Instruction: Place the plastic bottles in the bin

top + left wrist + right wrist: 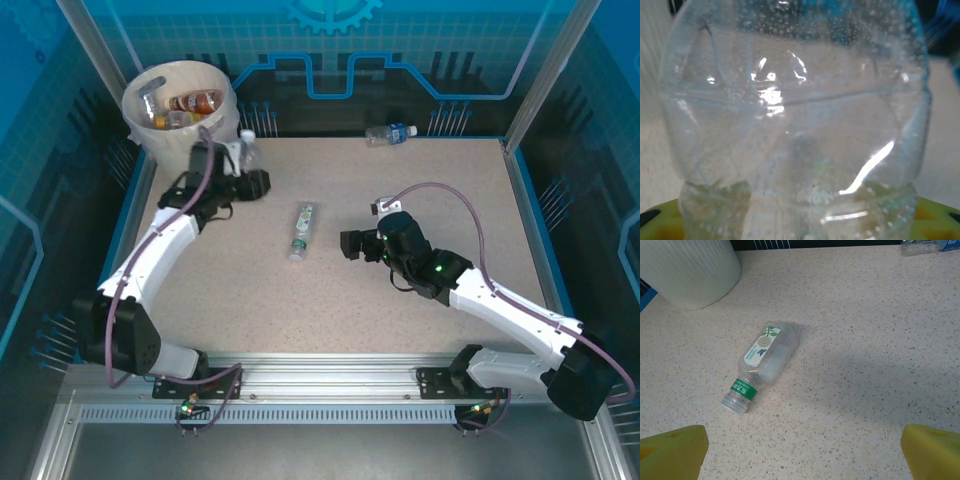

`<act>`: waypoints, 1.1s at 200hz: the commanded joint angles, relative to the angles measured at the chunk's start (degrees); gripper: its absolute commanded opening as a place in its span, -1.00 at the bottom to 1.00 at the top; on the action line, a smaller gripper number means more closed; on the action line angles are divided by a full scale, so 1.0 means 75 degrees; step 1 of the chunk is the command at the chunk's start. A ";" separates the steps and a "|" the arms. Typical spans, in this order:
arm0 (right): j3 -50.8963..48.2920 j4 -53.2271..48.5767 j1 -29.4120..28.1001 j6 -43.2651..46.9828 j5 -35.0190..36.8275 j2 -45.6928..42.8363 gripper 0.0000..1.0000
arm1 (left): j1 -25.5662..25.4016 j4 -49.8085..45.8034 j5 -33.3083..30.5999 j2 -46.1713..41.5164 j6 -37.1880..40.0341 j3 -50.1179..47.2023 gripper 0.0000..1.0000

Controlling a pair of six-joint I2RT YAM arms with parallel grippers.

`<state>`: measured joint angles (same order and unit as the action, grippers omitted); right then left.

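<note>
Right gripper (347, 243): hovered well above the table (330, 170), jaws spread wide with nothing between them, yellow fingertips (672, 450) at the lower corners of the wrist view.
Green-label bottle (765, 365): lay on its side mid-table, just ahead of the right gripper, neck end toward the near edge.
Handling, green-label bottle: looked empty, so probably very light. Thin clear walls, likely to dent under a hard squeeze and to roll if nudged.
Hold point, green-label bottle: best taken across the round body at the label, jaws square to the long axis, not at the tapering neck.
Left gripper (243, 160): clamped on the clear bottle (795, 125), raised just beside the rim of the bin (135, 125).
Handling, clear bottle: ribbed, thin-walled, beaded with droplets on the wall, glossy and probably slick. Pinched low between the yellow pads (935, 220), a grip that seemed enough for so light a load.
Blue-label bottle (390, 133): lay on its side at the far edge of the table, well apart from both grippers.
Bin: stood at the far left corner, with several bottles (195, 102) inside, one orange-labelled.
</note>
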<state>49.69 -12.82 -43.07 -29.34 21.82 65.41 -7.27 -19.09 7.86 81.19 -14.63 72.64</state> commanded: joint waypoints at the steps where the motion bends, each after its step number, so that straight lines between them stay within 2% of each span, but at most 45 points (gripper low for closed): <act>1: 0.0054 0.0150 0.0060 0.0121 -0.0158 0.0102 1.00 | 0.0629 0.1273 0.0919 0.0090 -0.1099 0.0701 0.09; 52: 0.0379 0.0139 0.0060 0.0137 -0.0331 0.0242 1.00 | 0.1601 0.2451 0.0762 0.1590 -0.2451 0.2577 0.07; 116: 0.0371 -0.0002 0.0061 0.0116 -0.0354 0.0243 1.00 | 0.2090 0.1988 -0.0146 0.3576 -0.3367 0.5084 0.13; 163: 0.0439 -0.0112 0.0066 0.0178 -0.0330 0.0256 1.00 | 0.2310 0.1231 -0.0380 0.4950 -0.4234 0.6696 0.17; 202: 0.0511 -0.0316 0.0059 0.0270 -0.0356 0.0267 1.00 | 0.2397 0.1321 -0.0593 0.5780 -0.4564 0.7524 0.37; 220: 0.0501 -0.0359 0.0060 0.0259 -0.0344 0.0257 1.00 | 0.2419 0.1044 -0.0376 0.6339 -0.4612 0.8446 0.56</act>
<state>51.48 -14.02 -43.05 -28.14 19.25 67.13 10.28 -9.50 4.75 124.38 -47.16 128.01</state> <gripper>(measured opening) 0.999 0.728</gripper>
